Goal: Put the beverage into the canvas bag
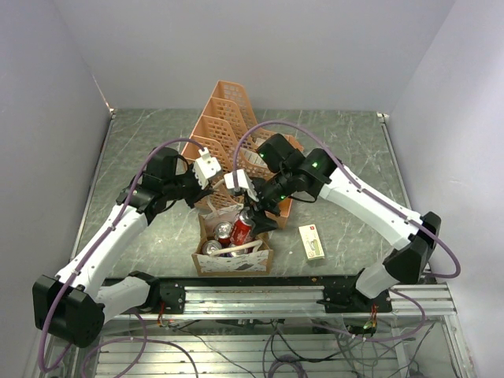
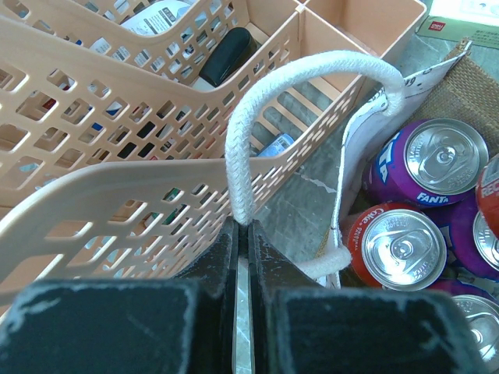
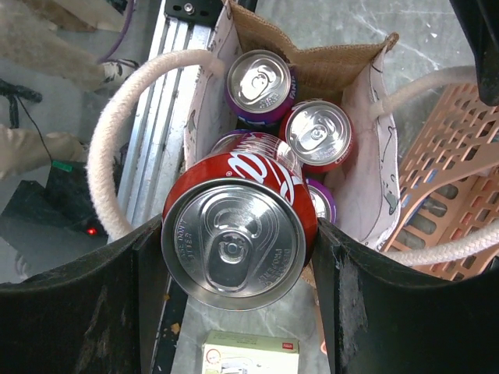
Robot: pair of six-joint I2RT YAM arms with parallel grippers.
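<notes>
Purple can: "FANTA". Red can beside it: "Coke". Held red can: partial Coca-Cola script.

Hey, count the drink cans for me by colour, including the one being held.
Red cans: 2, one held by the right claw
Purple cans: 3, all in the canvas bag
Total: 5

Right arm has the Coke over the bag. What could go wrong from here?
The canvas bag already holds cans right under the red can in the right gripper; released here, it may land on their tops and tip.
The left gripper pinches only the rope handle; a slip could let the bag's mouth sag.
</notes>
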